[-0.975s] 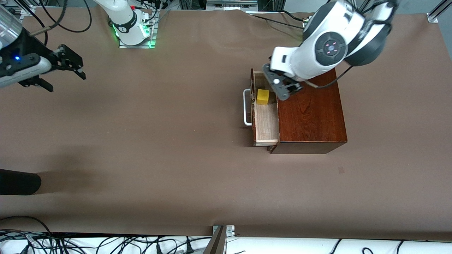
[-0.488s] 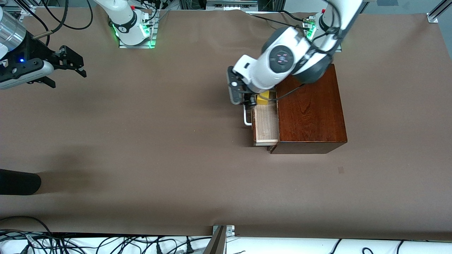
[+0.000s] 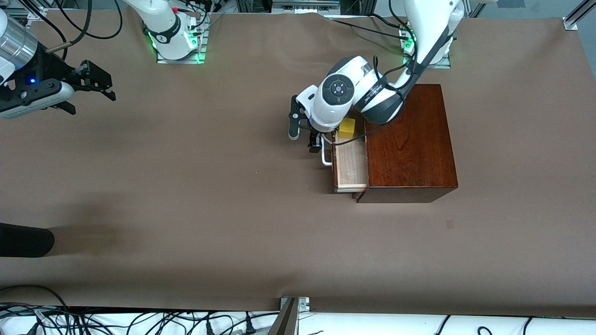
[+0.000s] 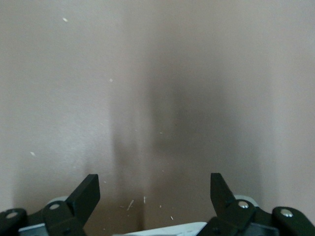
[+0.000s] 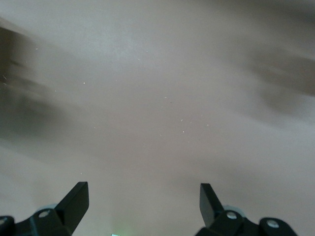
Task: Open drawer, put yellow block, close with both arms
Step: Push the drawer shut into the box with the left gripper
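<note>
The drawer point(image 3: 350, 163) stands pulled out of the mahogany box point(image 3: 409, 144), on the side of the box that faces the right arm's end of the bench point(image 3: 186, 186). The yellow block point(image 3: 346, 127) lies inside the drawer, at the end of the tray farther from the front camera, close to the drawer front. Judged from this, the opening and the loading are done and only the closing is left.

The left gripper point(image 3: 313, 137) is low in front of the drawer, just beside the white handle point(image 3: 325, 159), at the handle's end farther from the front camera. Its jaws are parted and empty; the left wrist view shows both fingers point(image 4: 83, 199) spread with bare bench covering and, at the bottom edge, a white piece between them. The placing suggests the arm is getting in front of the drawer in order to push it shut; whether it touches the handle cannot be told.

The right gripper point(image 3: 95, 86) hangs over bare bench well apart from the box, toward the right arm's end. Its jaws are spread wide and hold nothing. This arm waits.

Risk, as a judgement: a push on one end of the handle alone could skew the tray in its slot.
</note>
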Robot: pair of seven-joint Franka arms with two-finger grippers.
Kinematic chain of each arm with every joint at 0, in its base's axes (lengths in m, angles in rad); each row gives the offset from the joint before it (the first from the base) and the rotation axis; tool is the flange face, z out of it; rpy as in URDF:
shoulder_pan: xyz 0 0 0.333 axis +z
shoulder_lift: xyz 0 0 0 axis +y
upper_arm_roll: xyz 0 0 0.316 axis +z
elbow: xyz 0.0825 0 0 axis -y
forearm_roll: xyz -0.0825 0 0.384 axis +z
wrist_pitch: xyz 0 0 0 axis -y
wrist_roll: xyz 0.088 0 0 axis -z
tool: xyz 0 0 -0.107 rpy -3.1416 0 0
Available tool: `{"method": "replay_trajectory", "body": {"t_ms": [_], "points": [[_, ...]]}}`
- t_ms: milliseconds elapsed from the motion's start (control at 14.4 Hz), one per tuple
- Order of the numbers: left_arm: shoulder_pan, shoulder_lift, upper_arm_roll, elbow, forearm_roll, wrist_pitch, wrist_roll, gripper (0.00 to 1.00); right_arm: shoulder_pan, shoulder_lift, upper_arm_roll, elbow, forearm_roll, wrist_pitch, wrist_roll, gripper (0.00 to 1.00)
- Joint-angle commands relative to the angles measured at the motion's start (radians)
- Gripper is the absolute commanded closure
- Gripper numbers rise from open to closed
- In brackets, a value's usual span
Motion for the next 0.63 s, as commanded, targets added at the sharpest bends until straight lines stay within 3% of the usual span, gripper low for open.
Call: {"method": "replay_trajectory", "body": {"t_ms": [0, 209, 557], "points": [[0.009, -0.029, 0.017, -0.013, 0.025, -0.118, 0.025, 0.00, -0.005, -0.011, -0.002, -0.014, 0.002, 0.003, 0.016, 0.00], [0.012, -0.055, 0.071, -0.003, 0.063, -0.255, 0.025, 0.00, -0.007, -0.011, -0.002, -0.012, -0.013, 0.006, 0.016, 0.00], [0.014, -0.064, 0.135, -0.002, 0.101, -0.355, 0.038, 0.00, -0.007, -0.010, -0.002, -0.009, -0.012, 0.027, 0.016, 0.00]]}}
